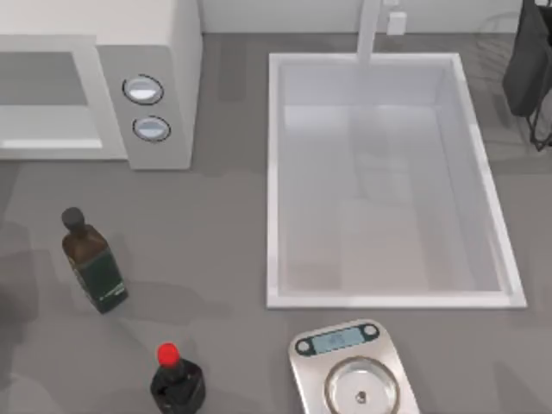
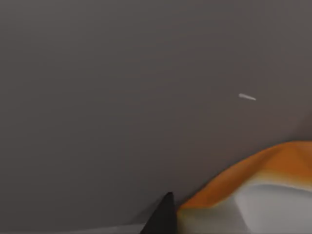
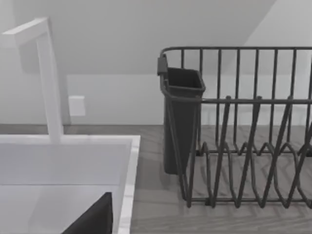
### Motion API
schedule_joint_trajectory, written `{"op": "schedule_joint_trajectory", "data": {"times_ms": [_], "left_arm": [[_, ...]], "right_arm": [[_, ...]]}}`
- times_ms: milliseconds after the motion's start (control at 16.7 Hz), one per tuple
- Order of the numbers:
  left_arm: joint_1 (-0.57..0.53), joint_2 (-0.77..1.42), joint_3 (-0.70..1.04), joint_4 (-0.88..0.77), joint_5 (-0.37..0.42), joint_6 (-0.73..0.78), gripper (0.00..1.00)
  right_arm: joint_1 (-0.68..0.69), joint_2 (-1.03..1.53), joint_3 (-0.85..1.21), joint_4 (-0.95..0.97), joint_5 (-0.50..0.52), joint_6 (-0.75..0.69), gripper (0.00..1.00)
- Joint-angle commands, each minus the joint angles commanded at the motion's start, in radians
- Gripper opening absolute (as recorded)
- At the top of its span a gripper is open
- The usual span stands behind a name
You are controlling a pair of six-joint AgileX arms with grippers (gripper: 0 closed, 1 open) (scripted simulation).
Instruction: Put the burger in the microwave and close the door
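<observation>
Two grippers are in play, and just one has work to do. The left gripper [image 2: 164,220] appears in the left wrist view as a dark tip, and the burger [image 2: 265,168] sits right against it, its orange crust curving over a paler underside. I judge that the burger is being carried, since it lies so close under the wrist camera, but whether this gripper is spread, pressed together or pinching the bun I cannot tell. Behind the burger there is plain grey surface; it could be the table or the grey inside of the microwave, and I cannot tell which.

In the top view the microwave [image 1: 164,52] stands at the far left of the table [image 1: 216,216], its light grey cavity [image 1: 43,90] facing out and open, which is what lets the burger go in. The two silver knobs [image 1: 147,108] sit on the panel beside that opening.

A dark green bottle [image 1: 95,263] and a red-capped bottle [image 1: 175,381] stand in front of the microwave, near the path in, so they are the likeliest things to get knocked.

The right gripper [image 3: 92,220] is idle at the right, over the sink [image 1: 388,181], looking toward the tap [image 3: 48,78] and the dish rack [image 3: 243,126]; its state I cannot tell either. It is well apart from the microwave, out of the way. A kitchen scale [image 1: 349,371] lies at the near edge.
</observation>
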Motion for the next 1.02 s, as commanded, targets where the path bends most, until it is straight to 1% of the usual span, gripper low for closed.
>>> {"op": "schedule_joint_trajectory", "data": {"times_ms": [420,480,600,720,1020], "left_arm": [[0.0,0.0,0.0,0.0,0.0,0.0,0.0],[-0.022,-0.064,0.02,-0.088,0.013,-0.025,0.0],[-0.021,-0.071,0.035,-0.103,0.013,-0.025,0.0],[-0.02,-0.09,0.076,-0.157,0.013,-0.023,0.0],[-0.023,-0.155,0.192,-0.377,0.013,-0.022,0.0]], "right_arm": [[0.0,0.0,0.0,0.0,0.0,0.0,1.0],[0.0,0.0,0.0,0.0,0.0,0.0,1.0],[0.0,0.0,0.0,0.0,0.0,0.0,1.0],[0.0,0.0,0.0,0.0,0.0,0.0,1.0],[0.0,0.0,0.0,0.0,0.0,0.0,1.0]]}}
